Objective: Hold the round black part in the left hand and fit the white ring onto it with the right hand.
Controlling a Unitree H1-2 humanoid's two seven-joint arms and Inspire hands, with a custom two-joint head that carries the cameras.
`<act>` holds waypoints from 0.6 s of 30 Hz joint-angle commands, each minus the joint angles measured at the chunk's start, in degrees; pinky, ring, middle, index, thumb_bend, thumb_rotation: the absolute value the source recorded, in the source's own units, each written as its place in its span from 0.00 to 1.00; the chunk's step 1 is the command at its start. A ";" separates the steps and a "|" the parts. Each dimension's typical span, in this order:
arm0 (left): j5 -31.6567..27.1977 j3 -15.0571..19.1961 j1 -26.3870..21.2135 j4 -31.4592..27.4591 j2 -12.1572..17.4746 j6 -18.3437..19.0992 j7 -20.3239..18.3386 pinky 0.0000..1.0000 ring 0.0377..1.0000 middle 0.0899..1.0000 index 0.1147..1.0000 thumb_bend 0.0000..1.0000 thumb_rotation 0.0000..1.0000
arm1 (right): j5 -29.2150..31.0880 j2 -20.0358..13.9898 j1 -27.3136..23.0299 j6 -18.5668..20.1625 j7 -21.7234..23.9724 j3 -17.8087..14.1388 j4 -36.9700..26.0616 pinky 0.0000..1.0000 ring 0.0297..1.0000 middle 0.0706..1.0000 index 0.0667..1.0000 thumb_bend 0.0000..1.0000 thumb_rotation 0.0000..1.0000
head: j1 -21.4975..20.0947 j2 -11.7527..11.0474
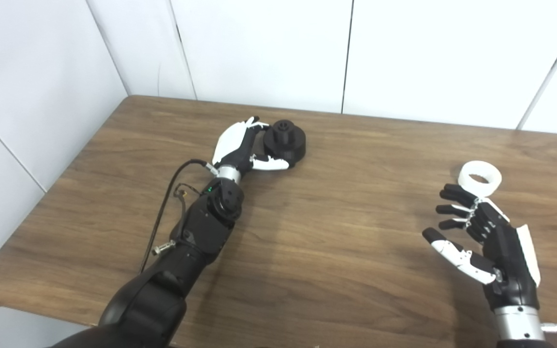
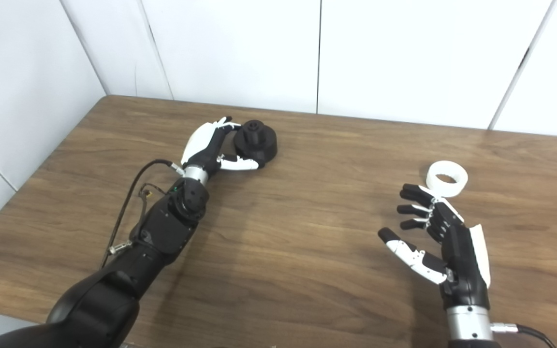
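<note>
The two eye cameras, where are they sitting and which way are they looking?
Left eye view: on the robot's head, looking down at the table; both arms rise from the bottom edge.
Right eye view: beside it, same downward look, everything sits a little further left.
Both share: the left hand around the black part, and the open right hand near the white ring.

So the worktop [image 1: 336, 251] is a wood-grain slab, medium brown with darker streaks, rounded at the near-left corner. It sits tucked into a corner of white wall panels [image 1: 264, 48], with thin dark seams running between them, some straight up and some slanting. Lighting is soft and even, and there's a slight sheen on the wood.
</note>
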 commanded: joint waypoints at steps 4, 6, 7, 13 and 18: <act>-1.13 -0.15 -0.42 0.28 -0.60 -0.72 -1.24 0.99 1.00 0.98 0.66 0.93 0.31 | 0.37 -0.26 0.89 -1.04 0.31 0.04 -2.20 0.54 0.66 0.73 0.73 0.66 0.21 | -0.01 -0.02; -1.19 -0.20 -0.20 -0.01 -0.59 -0.55 -1.26 1.00 1.00 0.98 0.65 0.93 0.30 | 0.64 -0.23 0.92 -1.10 0.35 0.02 -2.20 0.55 0.67 0.73 0.73 0.66 0.20 | -0.01 0.01; -1.30 -0.25 -0.15 -0.01 -0.57 -0.58 -1.21 1.00 1.00 0.98 0.64 0.93 0.29 | 0.77 -0.21 0.93 -1.13 0.36 0.02 -2.18 0.55 0.67 0.74 0.73 0.66 0.20 | -0.01 0.01; -1.78 -0.26 0.16 -0.43 -0.66 -0.33 -1.21 1.00 1.00 0.99 0.62 0.92 0.27 | 0.87 -0.24 0.99 -0.91 0.38 -0.01 -2.28 0.55 0.67 0.74 0.73 0.67 0.20 | -0.01 0.06; -2.26 -0.13 0.34 -0.31 -0.90 -0.70 -0.84 1.00 1.00 0.99 0.59 0.92 0.23 | 0.83 -0.32 1.02 -1.17 0.36 -0.02 -2.09 0.55 0.67 0.74 0.73 0.67 0.22 | 0.08 0.13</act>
